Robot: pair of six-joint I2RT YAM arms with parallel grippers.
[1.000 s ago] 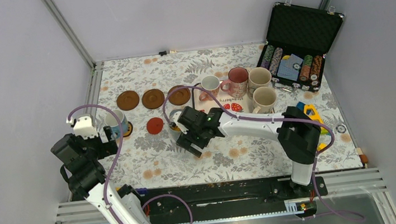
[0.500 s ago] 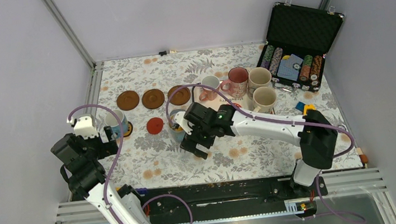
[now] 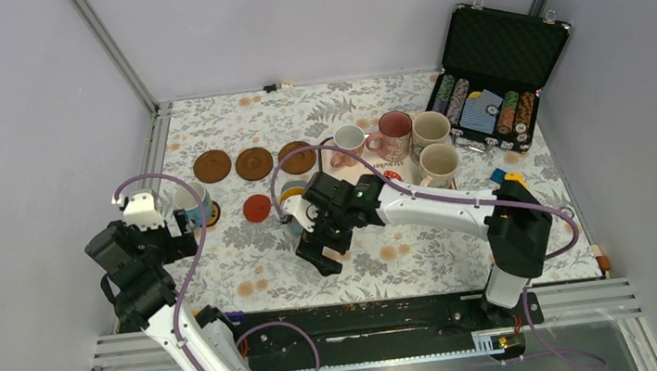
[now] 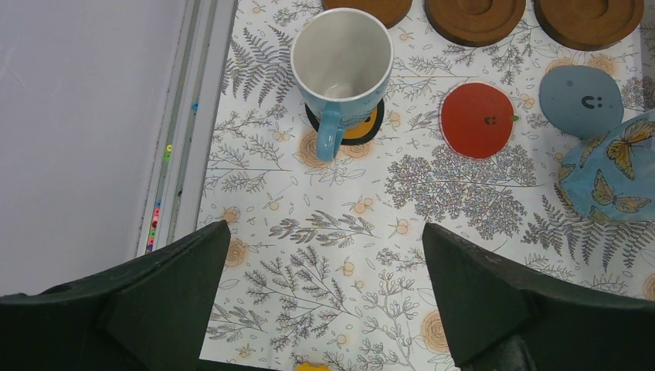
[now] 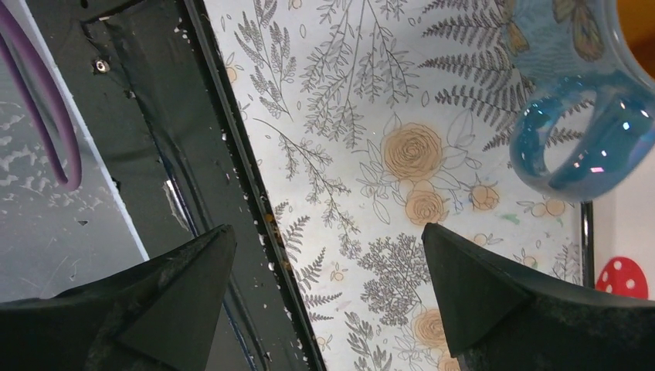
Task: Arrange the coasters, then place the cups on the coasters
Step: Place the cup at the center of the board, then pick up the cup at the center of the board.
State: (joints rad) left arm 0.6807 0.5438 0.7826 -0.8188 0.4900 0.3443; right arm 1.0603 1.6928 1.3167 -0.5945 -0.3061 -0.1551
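Observation:
A white-and-blue cup (image 4: 342,62) (image 3: 192,201) stands on the black coaster with an orange centre (image 4: 363,127). To its right lie the red coaster (image 4: 476,120) (image 3: 257,208) and the grey-blue coaster (image 4: 581,100) (image 3: 293,189). The blue butterfly cup (image 4: 614,178) (image 5: 579,147) stands on the cloth just in front of the grey-blue coaster, not on it. Three brown coasters (image 3: 254,163) sit in a row behind. My right gripper (image 3: 321,254) (image 5: 328,294) hangs open and empty, on the near side of the blue cup. My left gripper (image 3: 182,225) (image 4: 324,301) is open and empty, near side of the white-and-blue cup.
Several more cups (image 3: 394,133) stand at the back on a white strawberry board (image 3: 380,178). An open poker chip case (image 3: 491,83) is at the back right, with small yellow and blue pieces (image 3: 511,180) before it. The black table edge (image 5: 232,154) runs close under my right gripper.
My right gripper opened fully, let go of the blue cup and drew back toward the near edge. The blue cup stays standing. My left arm has not moved.

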